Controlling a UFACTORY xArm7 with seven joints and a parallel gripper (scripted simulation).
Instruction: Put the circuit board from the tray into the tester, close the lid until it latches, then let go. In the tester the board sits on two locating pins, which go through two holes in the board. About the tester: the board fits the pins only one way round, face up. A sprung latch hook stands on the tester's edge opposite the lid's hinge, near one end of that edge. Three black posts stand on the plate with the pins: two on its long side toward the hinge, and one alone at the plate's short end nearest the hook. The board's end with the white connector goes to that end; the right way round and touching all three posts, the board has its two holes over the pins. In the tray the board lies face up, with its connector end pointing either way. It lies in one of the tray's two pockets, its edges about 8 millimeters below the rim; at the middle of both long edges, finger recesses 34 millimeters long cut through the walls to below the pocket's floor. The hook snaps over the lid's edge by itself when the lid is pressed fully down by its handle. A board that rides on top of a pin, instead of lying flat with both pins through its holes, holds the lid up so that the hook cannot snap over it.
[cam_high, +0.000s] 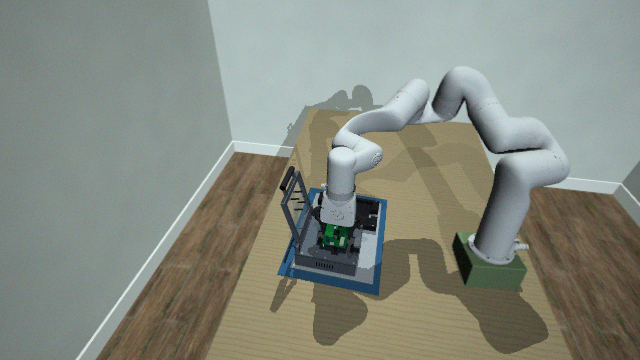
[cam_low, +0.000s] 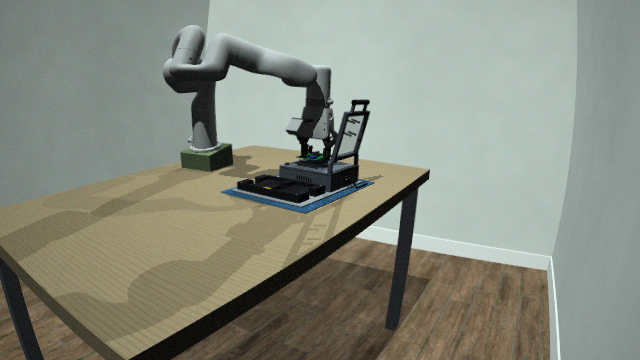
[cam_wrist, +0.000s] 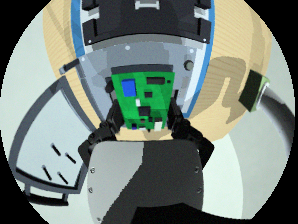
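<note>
The gripper (cam_high: 337, 240) (cam_low: 316, 155) (cam_wrist: 144, 109) points down over the tester (cam_high: 345, 267) (cam_low: 342, 181) (cam_wrist: 100, 60). It is shut on the green circuit board (cam_high: 331, 234) (cam_low: 312, 157) (cam_wrist: 131, 105), with one finger at each long edge. The board is face up and roughly level, low over the tester's top; whether it touches the posts or pins cannot be told. Its white connector (cam_high: 342, 240) (cam_wrist: 158, 124) is at the end nearest the gripper's body in the wrist view. The lid (cam_low: 340, 131) (cam_wrist: 45, 135) (cam_high: 287, 178) stands open, handle (cam_low: 360, 102) up. Pins and hook are not clearly visible.
The black tray (cam_low: 287, 194) (cam_wrist: 147, 25) lies beside the tester, no board seen in it. Both stand on a blue-edged mat (cam_high: 381, 250) (cam_low: 306, 209). The open lid rises close beside the gripper. The arm's green base (cam_high: 497, 272) (cam_low: 206, 159) (cam_wrist: 254, 92) is farther off.
</note>
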